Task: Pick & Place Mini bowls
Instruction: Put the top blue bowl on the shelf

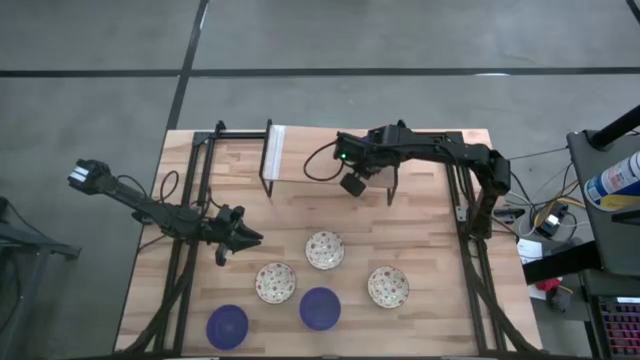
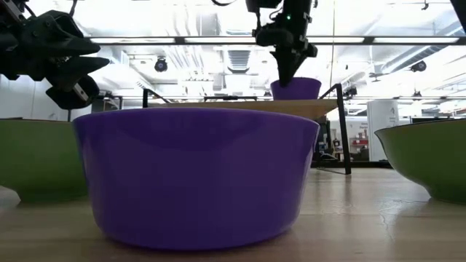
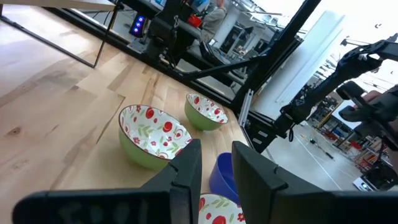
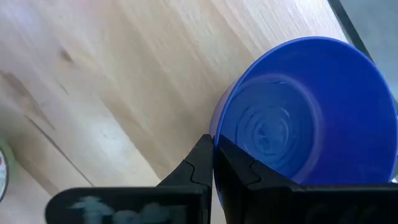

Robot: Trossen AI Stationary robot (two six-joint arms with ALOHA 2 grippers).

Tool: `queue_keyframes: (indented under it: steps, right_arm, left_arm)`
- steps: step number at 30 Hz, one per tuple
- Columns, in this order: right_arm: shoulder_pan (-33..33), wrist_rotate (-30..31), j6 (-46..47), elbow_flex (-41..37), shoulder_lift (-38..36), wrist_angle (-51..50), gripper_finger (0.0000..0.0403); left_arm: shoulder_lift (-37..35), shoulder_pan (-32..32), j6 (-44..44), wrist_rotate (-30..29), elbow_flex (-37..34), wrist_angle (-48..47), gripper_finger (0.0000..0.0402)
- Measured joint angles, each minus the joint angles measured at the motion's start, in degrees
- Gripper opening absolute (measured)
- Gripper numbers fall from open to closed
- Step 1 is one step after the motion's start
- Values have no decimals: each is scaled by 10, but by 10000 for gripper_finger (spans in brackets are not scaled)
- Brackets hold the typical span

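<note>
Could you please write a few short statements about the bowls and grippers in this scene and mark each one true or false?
1. The right gripper is shut on the rim of a blue bowl. True.
2. Three patterned bowls sit on the table. True.
3. The left gripper holds a patterned bowl. False: it is open and holds nothing.
4. Four blue bowls rest on the table. False: two do, the front-left blue bowl and the middle blue bowl.
</note>
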Motion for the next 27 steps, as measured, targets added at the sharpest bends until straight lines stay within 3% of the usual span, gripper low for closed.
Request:
queue_keyframes:
  steps: [27]
  right_arm:
    - [-7, -11, -2, -17, 0, 40, 8]
  left_arm:
    - [0, 0, 0, 0, 0, 0, 83]
